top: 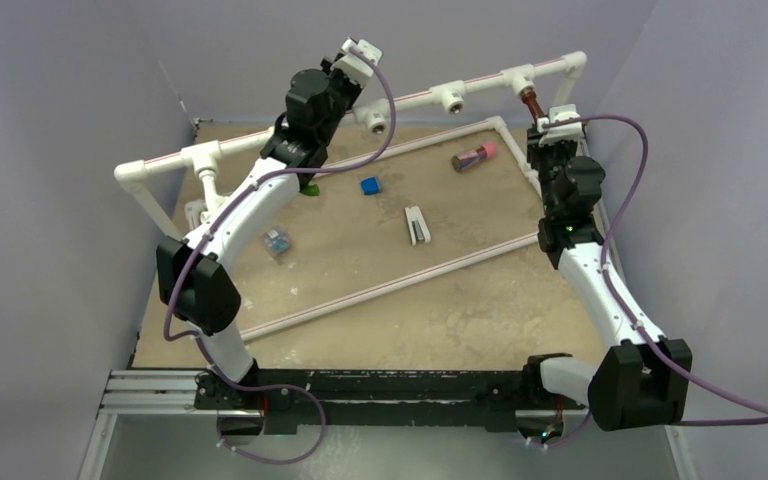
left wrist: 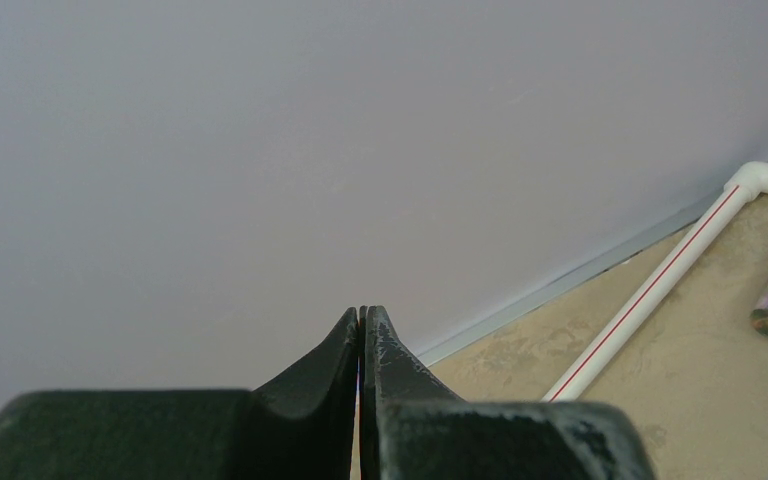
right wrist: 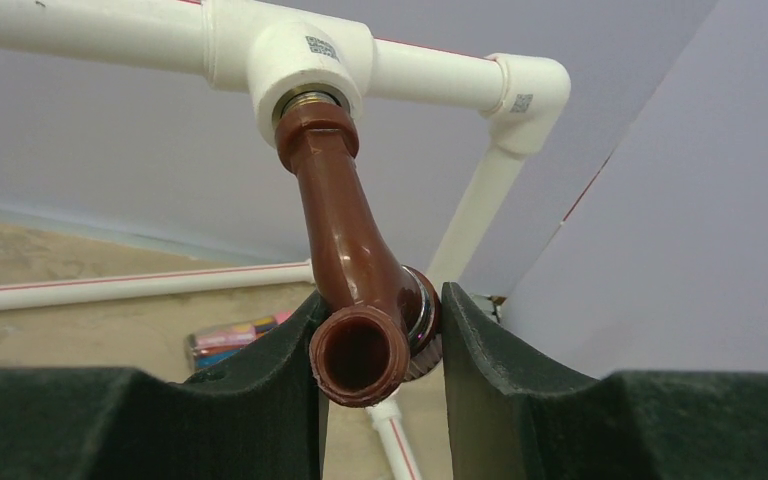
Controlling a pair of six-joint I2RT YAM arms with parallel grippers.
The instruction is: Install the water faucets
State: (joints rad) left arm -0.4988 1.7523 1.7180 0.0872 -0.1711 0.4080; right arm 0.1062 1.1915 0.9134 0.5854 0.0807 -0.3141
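The reddish-brown faucet (right wrist: 345, 230) hangs from a white T-fitting (right wrist: 305, 65) of the pipe frame at the back right, its threaded end in the fitting; it also shows in the top view (top: 532, 103). My right gripper (right wrist: 380, 295) is shut on its lower end, one finger on the spout mouth, the other on the chrome knob; it shows in the top view too (top: 542, 128). The green faucet (top: 312, 187) lies on the table, partly hidden under my left arm. My left gripper (left wrist: 363, 312) is shut and empty, raised toward the back wall (top: 352, 68). The white faucet hangs from a T-fitting at the left.
Two open T-fittings (top: 450, 98) (top: 378, 120) sit on the back pipe, another (top: 205, 155) at the left holds the white faucet. On the table lie a pink-capped cylinder (top: 474, 156), a blue block (top: 370, 185), a white-grey piece (top: 417, 225) and a small clear piece (top: 278, 243). A floor pipe (top: 390, 285) crosses diagonally.
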